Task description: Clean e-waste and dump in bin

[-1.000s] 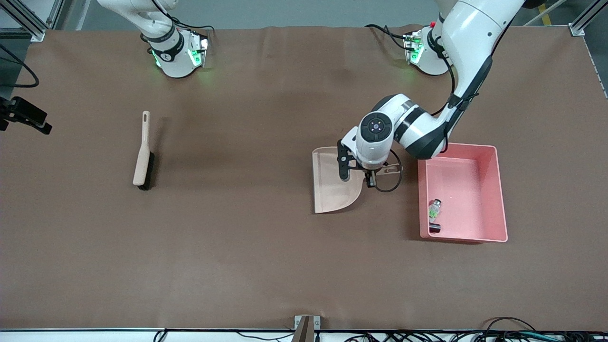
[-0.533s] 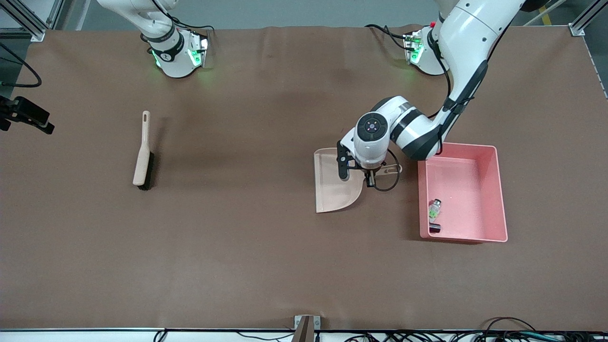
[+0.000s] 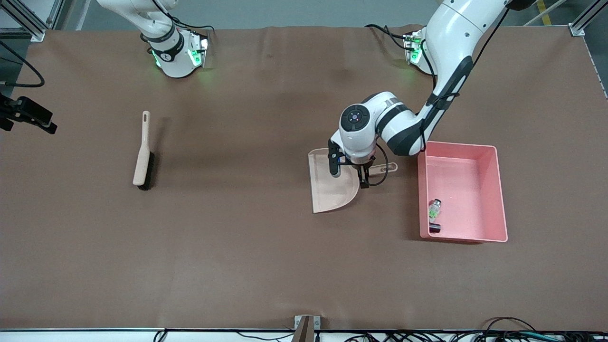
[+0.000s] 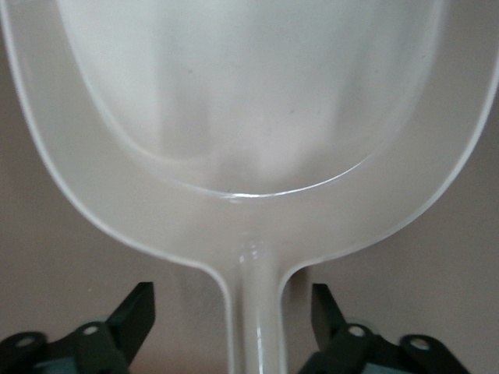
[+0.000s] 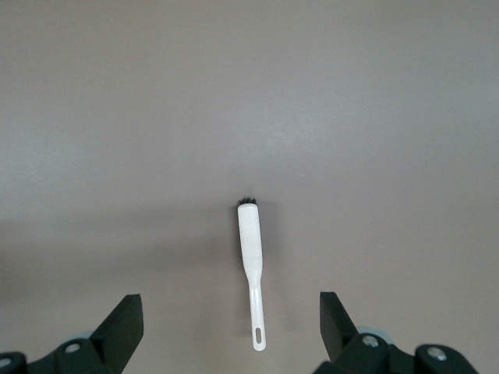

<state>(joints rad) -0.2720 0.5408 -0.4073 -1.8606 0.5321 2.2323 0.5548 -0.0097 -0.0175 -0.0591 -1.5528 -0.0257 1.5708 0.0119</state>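
Toward the left arm's end of the table (image 3: pixel 266 266), a pink bin (image 3: pixel 499 199) is seen lying on the brown cover. Two small pieces are held in it, both close against the wall that faces the dustpan and near the bin's corner closest to the front camera: a white-grey component with green bits (image 3: pixel 434 209) and, just beside it and nearer to the front camera, a short dark cylinder (image 3: pixel 434 229). Whether the two touch cannot be told. The rest of the bin's floor is bare.

Just beside the bin, toward the table's middle, a beige dustpan (image 3: pixel 327 194) is laid flat, its thin handle (image 3: pixel 385 167) pointed at the bin. Nothing is seen in its scoop. The left gripper (image 3: pixel 349 172) is placed low over the handle where it joins the scoop; in the left wrist view its fingers (image 4: pixel 132 315) are spread wide on either side of the handle (image 4: pixel 256 312), clear of it, so nothing is held. Much of the scoop's back edge is covered by the arm in the front view.

Near the right arm's end a brush (image 3: pixel 143 156) is laid on the table, bristles toward the front camera. The right gripper (image 5: pixel 230 323) is partly seen at the left edge of the front view; in the right wrist view it is seen high over the brush (image 5: pixel 251 273), fingers wide apart, waiting.
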